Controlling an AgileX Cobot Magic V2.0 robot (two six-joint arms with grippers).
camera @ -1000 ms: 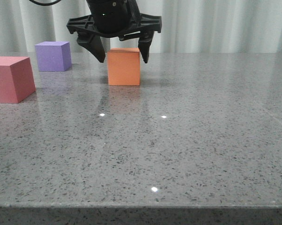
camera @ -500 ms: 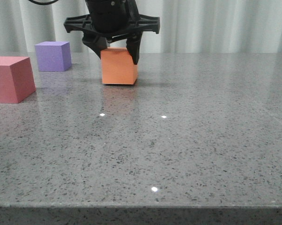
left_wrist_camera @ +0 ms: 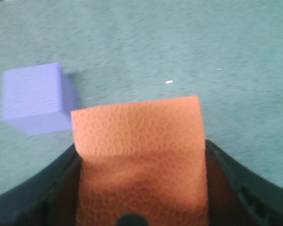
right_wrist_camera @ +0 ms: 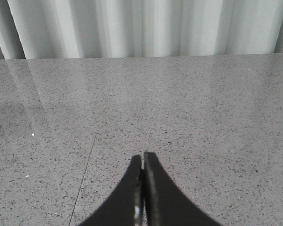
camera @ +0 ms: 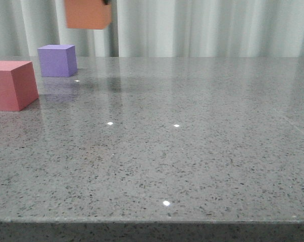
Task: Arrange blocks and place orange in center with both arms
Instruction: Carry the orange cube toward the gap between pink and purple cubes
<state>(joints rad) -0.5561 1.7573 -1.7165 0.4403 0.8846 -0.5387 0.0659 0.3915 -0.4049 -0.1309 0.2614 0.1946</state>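
Carrying: the left pincer (left_wrist_camera: 140, 207) is clamped on the orange cube (left_wrist_camera: 139, 160), its dark fingers pressed against the cube's two opposite sides in the left wrist view.
Orange cube: lifted well clear of the worktop (camera: 192, 151), at the top left of the front view (camera: 88, 13), where almost none of the arm above it shows.
Purple cube: resting at the far left of the worktop (camera: 57, 60); seen from the left wrist it lies below and to one side of the held cube (left_wrist_camera: 35, 98), not under it.
Pinkish-red cube: sitting at the left edge, nearer the camera than the purple one (camera: 11, 84), the two cubes apart.
Right pincer: fingers pressed together with nothing between them (right_wrist_camera: 142, 188), hovering over bare worktop with no block in its own view.
Key relation: the gap between the two resting cubes lies below the held orange cube and slightly to the robot's left and toward the camera; the left arm is clearly the nearer one.
Judgement: the carry is under way, and the set-down likely needs the cube's faces squared to its neighbours.
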